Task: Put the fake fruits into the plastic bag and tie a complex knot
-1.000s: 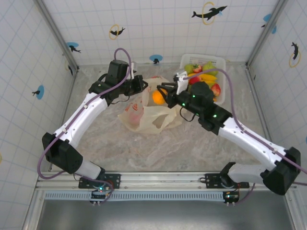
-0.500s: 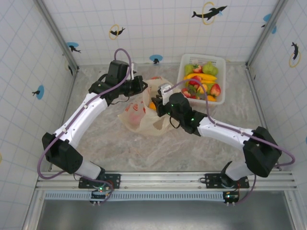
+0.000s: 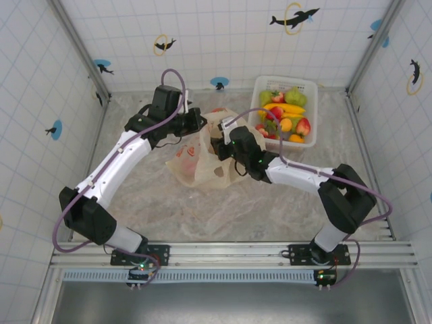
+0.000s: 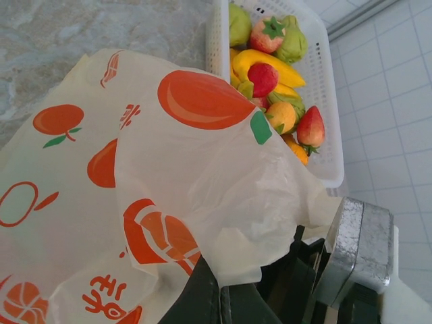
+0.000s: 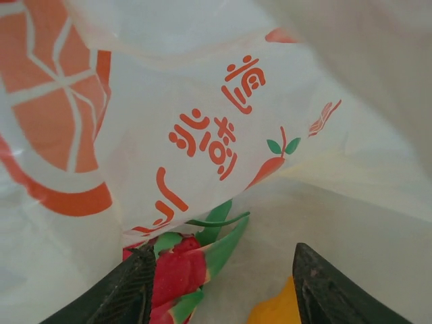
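The cream-yellow plastic bag with orange prints lies mid-table. My left gripper is shut on the bag's upper edge and holds the mouth up; its jaws pinch the film. My right gripper reaches into the bag's mouth. In the right wrist view the gripper is open inside the bag. A red fake fruit with green leaves lies by its left finger, and an orange fake fruit sits low between the fingers. More fake fruits fill the basket.
The white plastic basket stands at the back right, close behind the right arm's forearm, and it shows past the bag in the left wrist view. Tiled walls close in the table on three sides.
My right gripper has come down from above the bag with the orange fruit and gone into the bag's mouth. The left gripper has stayed put on the bag's edge.
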Motion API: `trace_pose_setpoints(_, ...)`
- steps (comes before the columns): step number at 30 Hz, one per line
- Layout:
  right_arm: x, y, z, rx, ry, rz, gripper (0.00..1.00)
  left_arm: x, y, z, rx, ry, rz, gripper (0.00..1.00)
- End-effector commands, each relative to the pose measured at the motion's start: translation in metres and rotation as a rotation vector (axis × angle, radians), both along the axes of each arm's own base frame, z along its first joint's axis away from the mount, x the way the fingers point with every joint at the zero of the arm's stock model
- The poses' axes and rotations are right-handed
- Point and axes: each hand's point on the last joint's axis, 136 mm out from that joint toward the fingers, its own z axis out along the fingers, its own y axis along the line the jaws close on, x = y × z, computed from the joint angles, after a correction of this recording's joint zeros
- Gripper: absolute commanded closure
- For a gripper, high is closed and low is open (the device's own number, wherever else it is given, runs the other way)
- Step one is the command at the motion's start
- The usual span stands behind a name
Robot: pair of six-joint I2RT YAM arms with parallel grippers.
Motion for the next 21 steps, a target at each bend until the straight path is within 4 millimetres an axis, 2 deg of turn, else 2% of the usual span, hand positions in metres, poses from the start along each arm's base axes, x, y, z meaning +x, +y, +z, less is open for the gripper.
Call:
trace_pose_setpoints(1, -0.003, 0.0, 0.033, 0.054, -0.036, 0.004, 0.43, 0.002, 0.007, 0.012, 0.009, -0.033, 0.011, 1.0)
trace_pose_setpoints(10, -0.03, -0.011, 0.063, 0.126, 0.004, 0.048, 0.45, 0.002, 0.008, 0.005, 0.026, -0.025, 0.006, 1.0)
trace_pose_setpoints(16, -0.057, -0.019, 0.099, 0.252, 0.032, 0.102, 0.43, 0.003, 0.008, 0.003, 0.03, -0.024, 0.006, 1.0)
trace_pose_setpoints(21, -0.073, -0.037, 0.137, 0.399, 0.071, 0.175, 0.34, 0.005, 0.008, 0.004, 0.036, -0.031, 0.006, 1.0)
